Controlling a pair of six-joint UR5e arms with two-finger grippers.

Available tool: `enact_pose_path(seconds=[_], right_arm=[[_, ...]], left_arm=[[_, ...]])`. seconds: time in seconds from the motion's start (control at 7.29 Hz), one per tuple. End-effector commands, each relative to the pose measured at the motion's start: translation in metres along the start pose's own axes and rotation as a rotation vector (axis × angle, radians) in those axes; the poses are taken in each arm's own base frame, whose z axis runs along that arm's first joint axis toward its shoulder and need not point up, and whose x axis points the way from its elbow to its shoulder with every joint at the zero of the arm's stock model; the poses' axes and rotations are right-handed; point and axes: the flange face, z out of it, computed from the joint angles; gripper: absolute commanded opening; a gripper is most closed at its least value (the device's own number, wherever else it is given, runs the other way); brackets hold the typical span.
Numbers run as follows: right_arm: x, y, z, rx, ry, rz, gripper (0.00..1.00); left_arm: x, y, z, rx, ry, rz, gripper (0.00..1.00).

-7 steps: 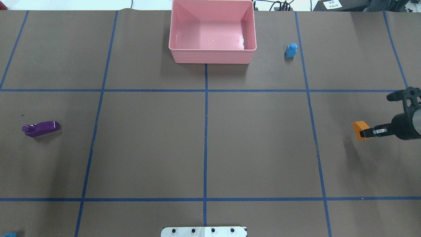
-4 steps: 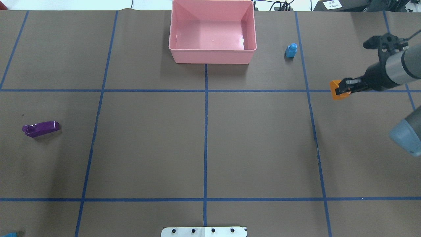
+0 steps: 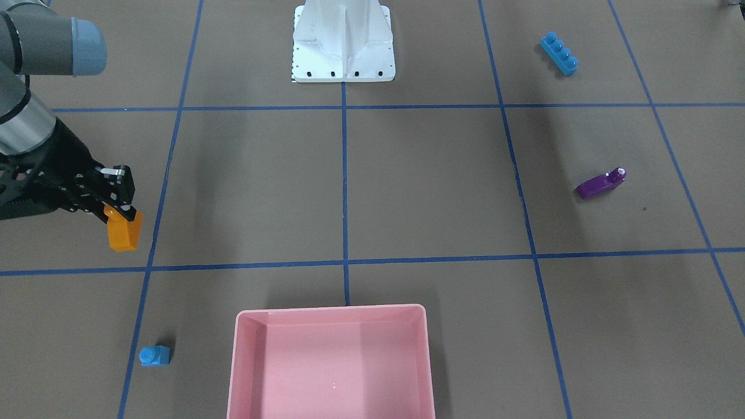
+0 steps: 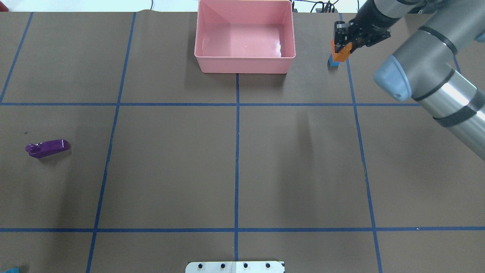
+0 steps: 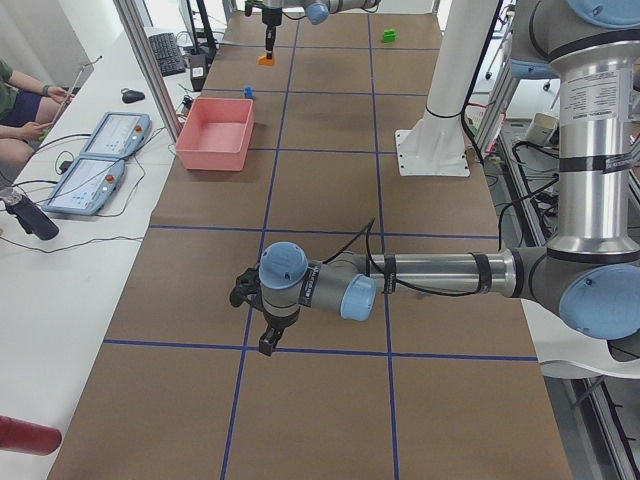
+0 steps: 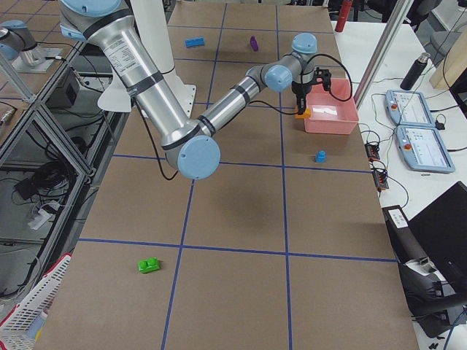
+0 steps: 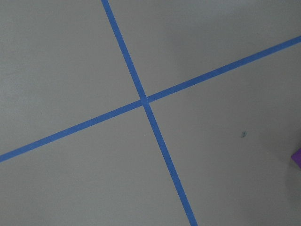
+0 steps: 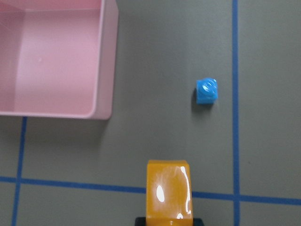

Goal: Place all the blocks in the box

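Note:
My right gripper (image 4: 342, 44) is shut on the orange block (image 4: 341, 53), held in the air just right of the pink box (image 4: 242, 64). From overhead the orange block (image 3: 124, 233) covers most of the small blue cube (image 4: 333, 62). The right wrist view shows the cube (image 8: 207, 90) on the table ahead of the orange block (image 8: 169, 190), and the box (image 8: 106, 61) empty at upper left. The purple wedge (image 4: 47, 148) lies far left. The long blue bar (image 3: 559, 54) and the green block (image 6: 149, 265) lie near the robot. My left gripper (image 5: 268, 343) hangs low over the table; I cannot tell whether it is open.
The white robot base (image 3: 343, 46) stands at the table's near edge. Blue tape lines cross the brown table. A side bench holds two control tablets (image 5: 95, 165), with a person's arm (image 5: 20, 100) beside them. The left wrist view shows only tape lines and a purple sliver.
My right arm has carried the orange block from the table's right middle, forward and leftward, to a spot in the air short of the small blue cube beside the box. The other blocks have stayed put.

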Motion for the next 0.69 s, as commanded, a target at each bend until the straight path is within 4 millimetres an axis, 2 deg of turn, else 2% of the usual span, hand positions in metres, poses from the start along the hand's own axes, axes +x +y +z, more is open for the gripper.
enact_pose_path(seconds=[0.0,0.14,0.27,0.41,0.55], right_arm=[[-0.083,-0.082,0.014,-0.023,0.048,0.043,0.0],[-0.107,-0.111,0.024,-0.001,0.079,0.043,0.0],[-0.101,-0.128,0.057,0.021,0.056,0.023,0.0],[-0.103,-0.135,0.085,0.037,0.044,0.024,0.0],[-0.123,-0.125,0.114,0.055,0.071,0.018,0.0]], left_arm=[[0.0,0.0,0.0,0.0,-0.002,0.0,1.0],[0.0,-0.001,0.0,0.001,0.0,0.001,1.0],[0.001,-0.001,-0.001,0.006,-0.001,0.006,1.0],[0.0,-0.001,0.0,0.004,-0.001,0.005,1.0],[0.001,-0.001,-0.001,0.007,-0.001,0.007,1.0]])
